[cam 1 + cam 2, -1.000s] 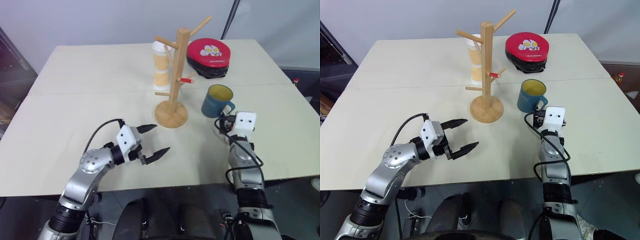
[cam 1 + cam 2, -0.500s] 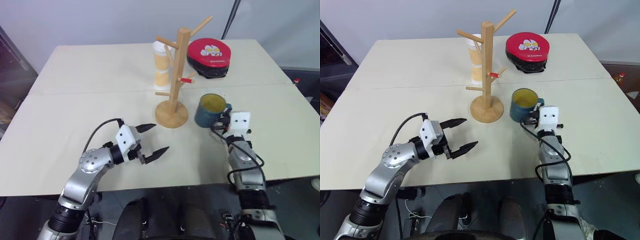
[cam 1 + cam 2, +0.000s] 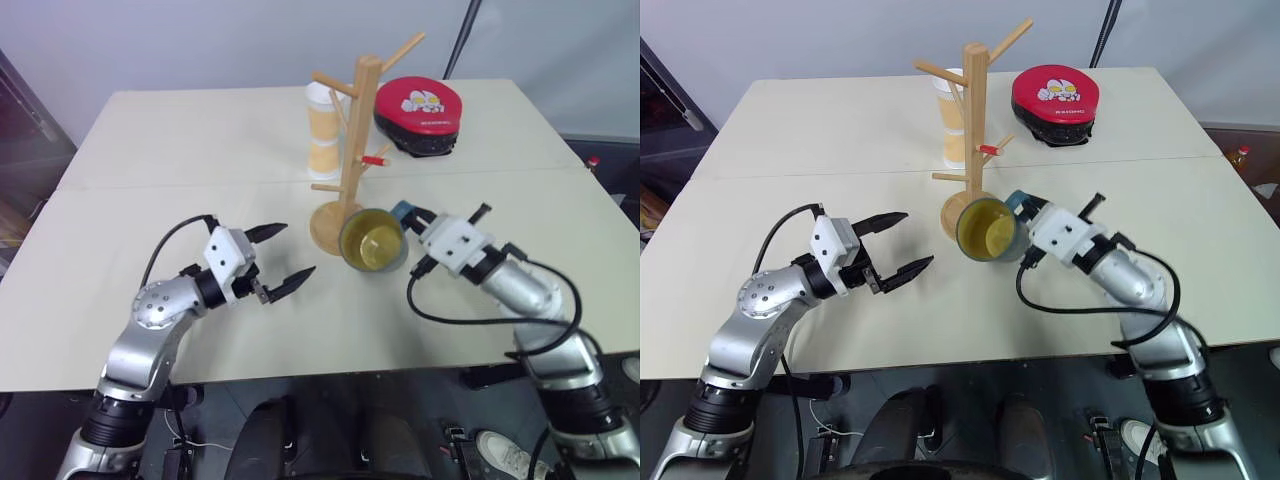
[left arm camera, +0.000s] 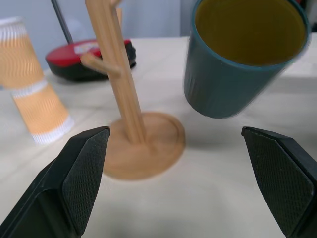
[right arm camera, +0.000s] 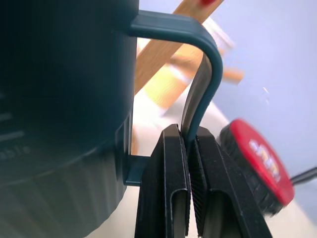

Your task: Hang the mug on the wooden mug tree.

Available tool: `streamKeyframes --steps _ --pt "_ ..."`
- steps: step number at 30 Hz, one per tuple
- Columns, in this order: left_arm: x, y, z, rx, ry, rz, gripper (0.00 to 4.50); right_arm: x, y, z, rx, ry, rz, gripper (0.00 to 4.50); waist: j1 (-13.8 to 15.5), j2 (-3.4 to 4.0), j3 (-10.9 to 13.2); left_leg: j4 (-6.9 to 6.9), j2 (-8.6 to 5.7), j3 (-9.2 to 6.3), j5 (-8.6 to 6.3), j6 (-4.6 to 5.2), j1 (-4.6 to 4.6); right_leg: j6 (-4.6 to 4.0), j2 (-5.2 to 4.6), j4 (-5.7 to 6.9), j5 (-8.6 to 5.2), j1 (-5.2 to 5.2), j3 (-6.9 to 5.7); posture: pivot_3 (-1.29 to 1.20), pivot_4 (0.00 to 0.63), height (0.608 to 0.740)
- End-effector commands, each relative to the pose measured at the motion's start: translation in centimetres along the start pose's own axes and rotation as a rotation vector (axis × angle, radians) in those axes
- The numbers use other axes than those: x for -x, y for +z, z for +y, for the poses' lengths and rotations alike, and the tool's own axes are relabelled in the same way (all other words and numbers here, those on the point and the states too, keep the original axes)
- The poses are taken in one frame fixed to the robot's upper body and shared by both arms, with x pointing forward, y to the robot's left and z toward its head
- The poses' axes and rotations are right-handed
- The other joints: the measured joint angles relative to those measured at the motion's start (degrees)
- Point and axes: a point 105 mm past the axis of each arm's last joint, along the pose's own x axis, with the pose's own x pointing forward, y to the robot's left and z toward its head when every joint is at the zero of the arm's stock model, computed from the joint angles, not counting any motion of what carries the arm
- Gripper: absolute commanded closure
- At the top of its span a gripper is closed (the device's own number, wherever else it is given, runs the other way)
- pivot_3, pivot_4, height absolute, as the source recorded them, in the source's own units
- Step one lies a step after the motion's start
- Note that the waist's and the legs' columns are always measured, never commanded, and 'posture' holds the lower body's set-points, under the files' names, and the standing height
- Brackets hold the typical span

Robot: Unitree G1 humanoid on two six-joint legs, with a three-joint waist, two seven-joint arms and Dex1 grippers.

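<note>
The teal-blue mug point(image 3: 373, 241) with a yellow inside hangs above the table, tipped so its mouth faces me, just in front and right of the mug tree's round base point(image 3: 329, 226). My right gripper point(image 3: 405, 213) is shut on the mug's handle point(image 5: 203, 84), the fingers point(image 5: 168, 188) pinching the loop. The wooden mug tree point(image 3: 357, 140) stands upright mid-table with angled pegs, one red-tipped. My left gripper point(image 3: 290, 252) is open and holds nothing, left of the tree base. The left wrist view shows the mug point(image 4: 237, 64) and the tree post point(image 4: 119, 74) ahead of it.
Tall white-and-orange stacked cups point(image 3: 323, 130) stand just behind the tree on its left. A red round case point(image 3: 417, 112) lies at the back right. The cream table point(image 3: 150, 160) has a seam across its middle. A dark pole point(image 3: 458, 40) rises behind.
My right gripper closed on the mug's handle, lifted it off the table, carried it left toward the tree base and rolled it mouth-forward. The left gripper drifted slightly left and up.
</note>
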Motion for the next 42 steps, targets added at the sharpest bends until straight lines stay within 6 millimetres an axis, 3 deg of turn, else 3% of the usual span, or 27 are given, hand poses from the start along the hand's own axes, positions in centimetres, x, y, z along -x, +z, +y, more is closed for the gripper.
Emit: streamKeyframes --steps 1,20,27,34,37,40,42 --pt "0.0 2.0 1.0 -0.026 0.022 -0.064 0.0 -0.6 2.9 -2.7 0.038 0.003 -0.068 4.46 0.03 0.0 0.0 0.0 0.01 -0.01 0.0 0.0 0.0 0.0 0.01 0.01 0.0 0.0 -0.01 0.0 0.15 0.74" --pt "-0.3 4.4 0.6 0.001 0.015 -0.138 0.0 -2.8 4.5 -3.4 0.034 0.122 -0.057 4.46 0.04 -0.07 0.04 0.03 -0.02 -0.02 -0.01 0.03 0.0 0.05 -0.05 -0.02 0.02 0.08 -0.1 0.0 0.15 0.74" --pt "-0.5 6.8 0.7 0.031 -0.008 -0.21 0.0 -4.3 3.8 -3.0 0.032 0.151 -0.004 4.46 0.04 -0.07 0.04 0.05 -0.02 -0.02 -0.01 0.03 0.0 0.05 -0.06 -0.02 0.02 0.09 -0.1 0.0 0.15 0.74" --pt "-0.6 7.3 0.7 0.038 -0.011 -0.221 0.0 -5.1 3.1 -3.0 0.032 0.142 0.024 4.46 0.03 -0.07 0.04 0.05 -0.02 -0.01 -0.01 0.02 0.0 0.06 -0.02 -0.02 0.03 0.09 -0.1 0.0 0.15 0.74" --pt "-0.6 7.4 0.8 0.038 -0.009 -0.222 0.0 -5.2 3.5 -3.3 0.032 0.127 0.01 3.48 0.03 -0.07 0.04 0.05 -0.02 -0.01 -0.01 0.02 0.0 0.07 -0.01 -0.02 0.03 0.08 -0.1 0.0 0.15 0.74" --pt "-0.6 7.3 0.9 0.038 -0.004 -0.22 0.0 -4.8 3.9 -4.0 0.051 0.102 -0.003 2.05 0.04 -0.07 0.04 0.05 -0.02 -0.01 -0.01 0.02 0.0 0.07 -0.01 -0.02 0.03 0.08 -0.1 0.0 0.15 0.74" --pt "-0.5 7.1 1.1 0.044 0.013 -0.212 0.0 -4.2 4.2 -4.9 0.05 0.073 -0.009 2.05 0.04 -0.07 0.04 0.05 -0.02 -0.01 -0.01 0.02 0.0 0.07 -0.01 -0.02 0.03 0.09 -0.1 0.0 0.15 0.74"
